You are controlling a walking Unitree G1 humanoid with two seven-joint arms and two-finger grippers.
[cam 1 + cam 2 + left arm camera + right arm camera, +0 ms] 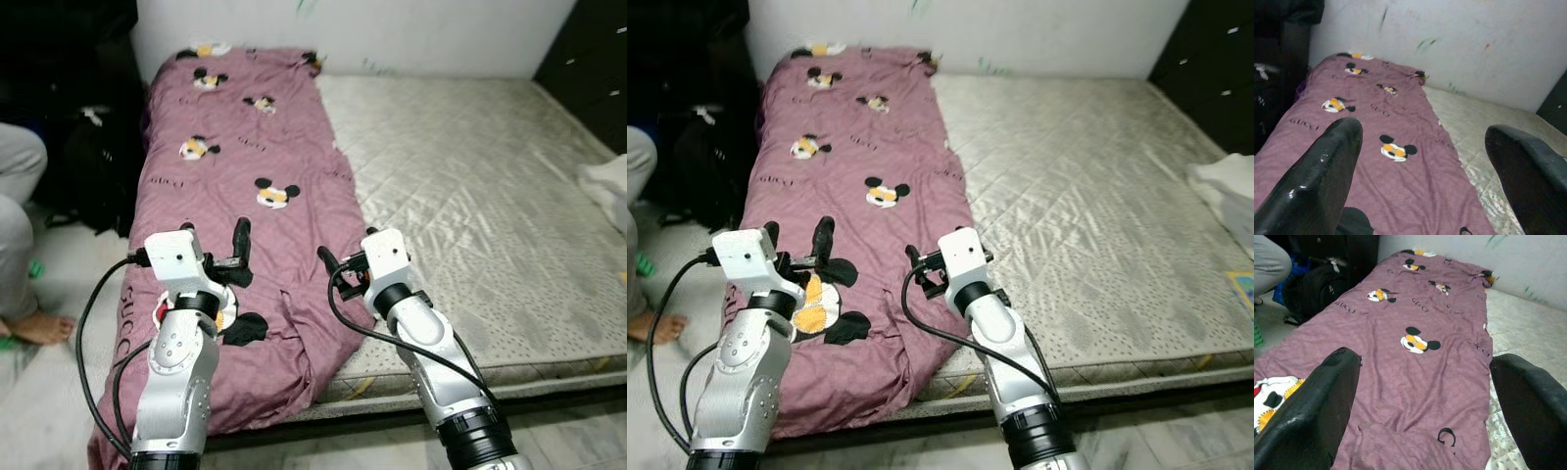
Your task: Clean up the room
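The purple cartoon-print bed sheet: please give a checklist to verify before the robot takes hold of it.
1. Left gripper fingers open: ok.
2. Right gripper fingers open: ok.
3. Both grippers above the purple cartoon-print bed sheet: ok.
4. Fingers already touching the sheet: no.
5. Sheet spread over the whole grey quilted mattress: not ok, it covers the left strip.
6. Person's bare foot away from the arms: ok.

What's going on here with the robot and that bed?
The robot stands at the foot of a bare mattress. A purple cartoon-print sheet covers just the left strip of it and hangs over the near edge. The left gripper and the right gripper both hover open over the sheet's near end, holding nothing. A person's leg shows at the left, beside a black bag.
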